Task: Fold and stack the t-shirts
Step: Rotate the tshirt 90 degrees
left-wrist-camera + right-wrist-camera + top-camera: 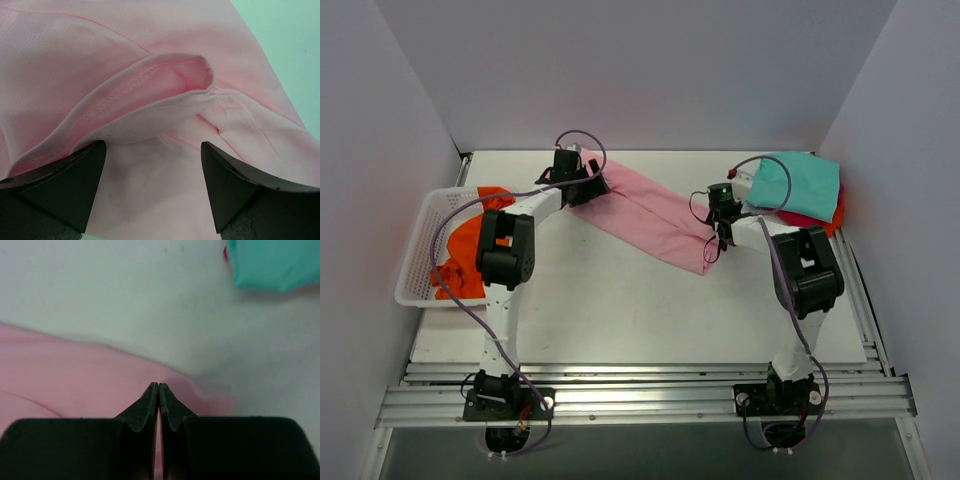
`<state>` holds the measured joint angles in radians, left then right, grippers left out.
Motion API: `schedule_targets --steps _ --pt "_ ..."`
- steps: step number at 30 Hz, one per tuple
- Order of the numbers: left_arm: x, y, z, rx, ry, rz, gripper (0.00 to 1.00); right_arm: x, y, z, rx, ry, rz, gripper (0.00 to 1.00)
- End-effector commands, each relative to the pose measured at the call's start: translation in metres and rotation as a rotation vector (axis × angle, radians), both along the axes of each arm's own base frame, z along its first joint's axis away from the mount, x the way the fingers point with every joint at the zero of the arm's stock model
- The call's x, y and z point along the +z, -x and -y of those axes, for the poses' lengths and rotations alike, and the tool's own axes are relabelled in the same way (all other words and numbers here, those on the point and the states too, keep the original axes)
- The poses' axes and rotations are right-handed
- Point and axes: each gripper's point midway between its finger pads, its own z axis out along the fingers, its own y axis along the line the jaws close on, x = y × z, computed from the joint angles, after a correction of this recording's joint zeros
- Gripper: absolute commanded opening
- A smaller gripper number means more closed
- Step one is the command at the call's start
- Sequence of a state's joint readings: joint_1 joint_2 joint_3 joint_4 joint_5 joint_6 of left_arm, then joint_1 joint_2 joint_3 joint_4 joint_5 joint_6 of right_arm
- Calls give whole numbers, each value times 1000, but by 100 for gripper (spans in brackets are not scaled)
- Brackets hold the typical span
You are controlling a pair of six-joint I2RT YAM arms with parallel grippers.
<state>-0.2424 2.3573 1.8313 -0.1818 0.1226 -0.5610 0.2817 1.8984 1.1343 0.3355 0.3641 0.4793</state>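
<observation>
Pink t-shirt lying as a long band between the two grippers

The left gripper has its dark, wedge-shaped fingers spread wide and holds nothing; between them lies a soft loop of stitched hem of the pink t-shirt. The right gripper is fully closed, tip against tip, right at the pink edge; if cloth is pinched there, I cannot tell. The pink t-shirt is a thin, matte knit with a fine mesh. It is folded into a narrow strip that runs over the white table from 11 o'clock of the middle to 3 o'clock. At 2 o'clock the teal t-shirt lies as a smooth folded square on the red t-shirt, which shows only as a rim. At 9 o'clock the orange t-shirt is crumpled in a white plastic mesh basket.
</observation>
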Motion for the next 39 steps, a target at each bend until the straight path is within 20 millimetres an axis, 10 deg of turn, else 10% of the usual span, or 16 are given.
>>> schedule_targets --steps 1,10,21,29,39 --pt "-42 21 -20 10 -58 -124 88 -28 7 -22 70 -64 -33 0" --pt "-40 5 -24 1 -50 -138 87 -81 66 -69 169 -152 -114 0" --pt "-41 -24 -1 -91 -27 -163 87 -127 201 -209 436 -238 -227 0" --pt "-39 -19 23 -182 -6 -133 87 -126 217 -194 404 -154 -229 0" --pt "29 -24 66 -328 142 31 88 -92 241 -210 441 -144 -205 0"
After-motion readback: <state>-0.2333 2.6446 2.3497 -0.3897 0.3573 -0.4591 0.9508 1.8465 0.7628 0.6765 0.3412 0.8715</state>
